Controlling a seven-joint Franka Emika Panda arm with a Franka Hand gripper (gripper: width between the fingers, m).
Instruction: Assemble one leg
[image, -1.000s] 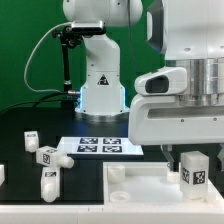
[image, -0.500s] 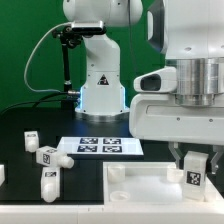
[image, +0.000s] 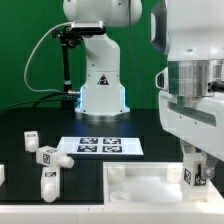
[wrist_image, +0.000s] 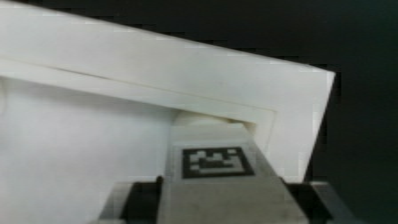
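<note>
My gripper (image: 197, 172) is shut on a leg (image: 197, 170), a stubby white post with a black-and-white tag, and holds it upright at the near right corner of the large white square panel (image: 140, 190). In the wrist view the leg (wrist_image: 221, 170) runs between my dark fingers (wrist_image: 146, 200) down to the panel's corner by its raised rim (wrist_image: 178, 95). Three more legs (image: 46, 157) stand or lie on the black table at the exterior view's left.
The marker board (image: 100, 146) lies flat behind the panel, in front of the robot's white base (image: 100, 90). A small white part (image: 2, 174) sits at the exterior view's left edge. The panel has raised mounts at its corners (image: 117, 173).
The gripper has turned about its vertical axis while holding the leg at the panel's corner; the wrist housing that faced left now faces away from the camera. The leg stays in place.
</note>
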